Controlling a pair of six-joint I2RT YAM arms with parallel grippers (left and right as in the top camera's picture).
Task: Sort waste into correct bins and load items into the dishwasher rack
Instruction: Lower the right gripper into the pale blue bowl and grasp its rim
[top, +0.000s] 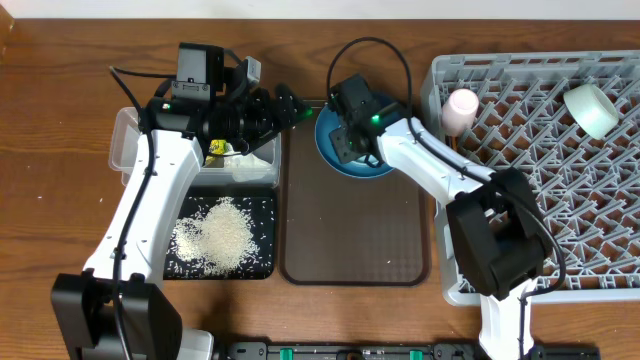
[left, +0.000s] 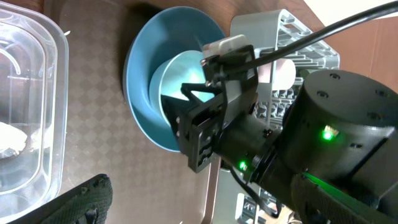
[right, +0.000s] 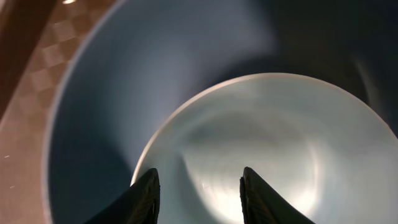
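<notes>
The dark-blue plate (top: 378, 166) lies at the back of the brown serving tray (top: 350, 235), with the light-blue bowl (right: 267, 143) inside it. My right gripper (top: 346, 138) is open, its fingers (right: 202, 199) just above the bowl and holding nothing. My left gripper (top: 283, 107) hovers open and empty beside the plate, over the tray's back left corner. The pink cup (top: 460, 108) and mint-green bowl (top: 592, 108) sit in the grey rack (top: 600, 220). The napkin (top: 255, 160) and wrapper (top: 216, 149) lie in the clear tub (top: 125, 150). Rice (top: 222, 232) lies heaped in the black tray (top: 262, 268).
The left wrist view shows the plate (left: 140, 93), the bowl (left: 171, 74), the right gripper's housing (left: 211, 124), the tub (left: 37, 93) and the rack corner (left: 292, 31). The two arms are close together over the tray's back edge.
</notes>
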